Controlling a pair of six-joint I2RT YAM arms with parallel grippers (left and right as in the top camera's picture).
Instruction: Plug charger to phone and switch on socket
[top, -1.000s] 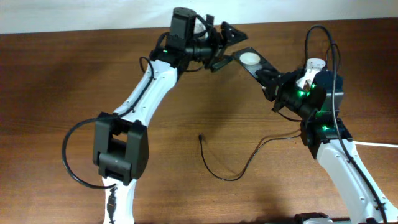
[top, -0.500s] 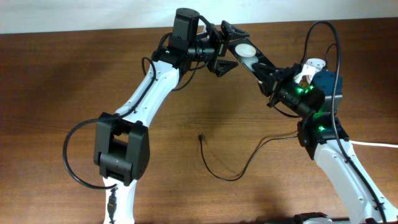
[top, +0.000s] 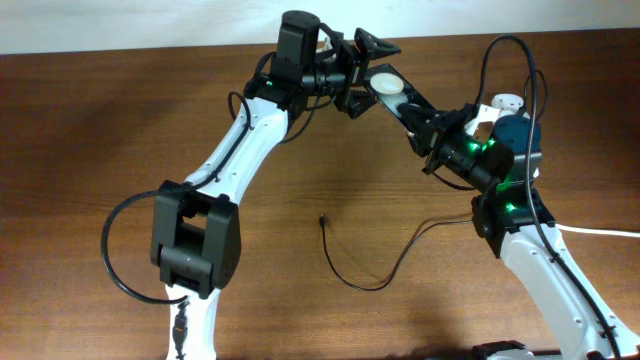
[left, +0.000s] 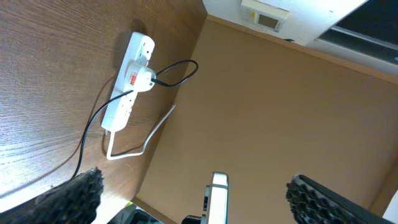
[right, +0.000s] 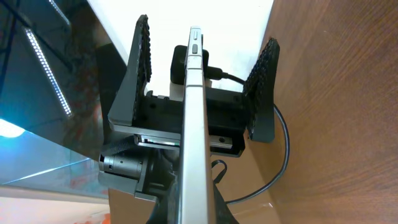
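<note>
My right gripper (top: 422, 128) is shut on the black phone (top: 392, 88) and holds it raised above the table's far side, a white round spot showing. In the right wrist view the phone (right: 196, 118) is edge-on in my jaws (right: 196, 211). My left gripper (top: 360, 68) is open, its fingers either side of the phone's far end, apart from it; the left wrist view shows the phone's edge (left: 217, 198) between them (left: 205, 194). The charger (top: 362, 280) lies on the table, its plug tip (top: 322, 218) free. The socket (left: 126, 87) lies flat with a white adapter (left: 143, 78) plugged in.
The socket is mostly hidden behind my right arm in the overhead view (top: 505, 103). Its thick white cord (top: 600, 232) runs off the right edge and curls beside the strip in the left wrist view (left: 144, 138). A brown wall stands behind the table.
My right gripper has carried the phone up and to the left, so its far end now sits between my left gripper's open fingers. The charger has not moved.
</note>
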